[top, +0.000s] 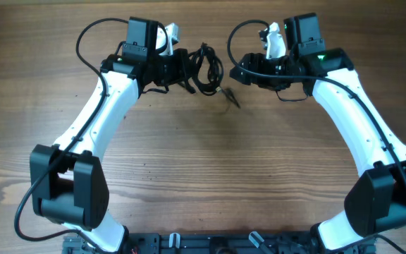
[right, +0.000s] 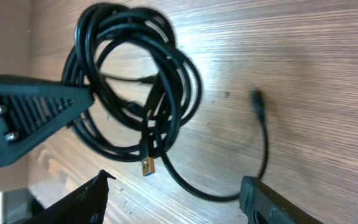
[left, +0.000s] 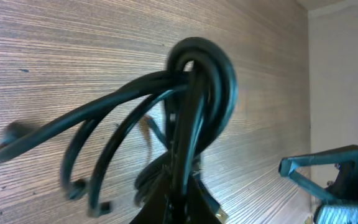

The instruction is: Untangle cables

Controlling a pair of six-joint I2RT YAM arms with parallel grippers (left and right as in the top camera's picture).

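The cables (top: 206, 67) form a looped black bundle held up above the wooden table (top: 203, 162), between the two arms near its far edge. The left claw (top: 182, 69) is pinching the bundle at one side; in the left wrist view the loops (left: 197, 81) rise straight out from between its fingers. The right claw (right: 176, 180) is spread wide and holds nothing. It sits just beside the coil (right: 135, 81), with a loose tail running across the gap between its fingers. That tail ends in a small dark plug (right: 257, 99) hanging above the table. A gold USB plug (right: 146, 167) hangs from the coil.
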